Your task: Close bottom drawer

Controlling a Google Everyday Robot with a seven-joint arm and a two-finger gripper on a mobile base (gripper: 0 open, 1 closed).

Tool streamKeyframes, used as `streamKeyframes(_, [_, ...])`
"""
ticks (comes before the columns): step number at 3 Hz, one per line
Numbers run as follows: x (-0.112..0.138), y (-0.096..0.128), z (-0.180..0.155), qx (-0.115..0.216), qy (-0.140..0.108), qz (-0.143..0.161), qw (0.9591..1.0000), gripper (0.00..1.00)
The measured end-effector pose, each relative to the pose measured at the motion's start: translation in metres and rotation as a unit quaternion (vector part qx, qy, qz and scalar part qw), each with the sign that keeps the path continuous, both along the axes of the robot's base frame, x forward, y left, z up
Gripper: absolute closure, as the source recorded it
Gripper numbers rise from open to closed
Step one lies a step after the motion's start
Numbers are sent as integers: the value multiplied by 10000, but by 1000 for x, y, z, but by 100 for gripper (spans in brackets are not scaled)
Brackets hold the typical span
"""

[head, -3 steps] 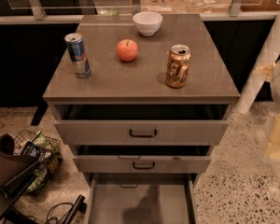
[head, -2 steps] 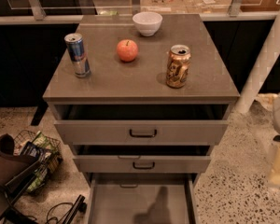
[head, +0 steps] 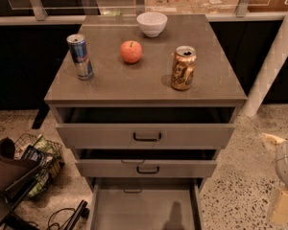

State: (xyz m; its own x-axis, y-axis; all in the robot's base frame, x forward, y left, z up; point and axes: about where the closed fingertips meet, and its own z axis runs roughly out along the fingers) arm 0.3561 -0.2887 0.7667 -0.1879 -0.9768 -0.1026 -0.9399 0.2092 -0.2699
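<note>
Down on the left floor a loose black cable (head: 61, 217) is lying near the bottom drawer (head: 144, 210), which is standing pulled well out beneath the middle drawer (head: 146, 168). At the far right edge the gripper (head: 284, 204) is hanging well apart from it, and I cannot tell how wide it is set or whether it is carrying anything. If it comes in from that side, I reckon it is risking an off-centre shove that skews and jams the tray.
</note>
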Motion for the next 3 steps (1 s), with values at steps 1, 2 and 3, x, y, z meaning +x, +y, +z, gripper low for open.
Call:
streamKeyframes(1, [0, -4, -29, -62, 5, -105, 9999, 0])
streamKeyframes(2, [-15, -14, -93, -145, 90, -158, 9997, 0])
streamKeyframes(3, [-37, -16, -162, -13, 175, -71, 9998, 0])
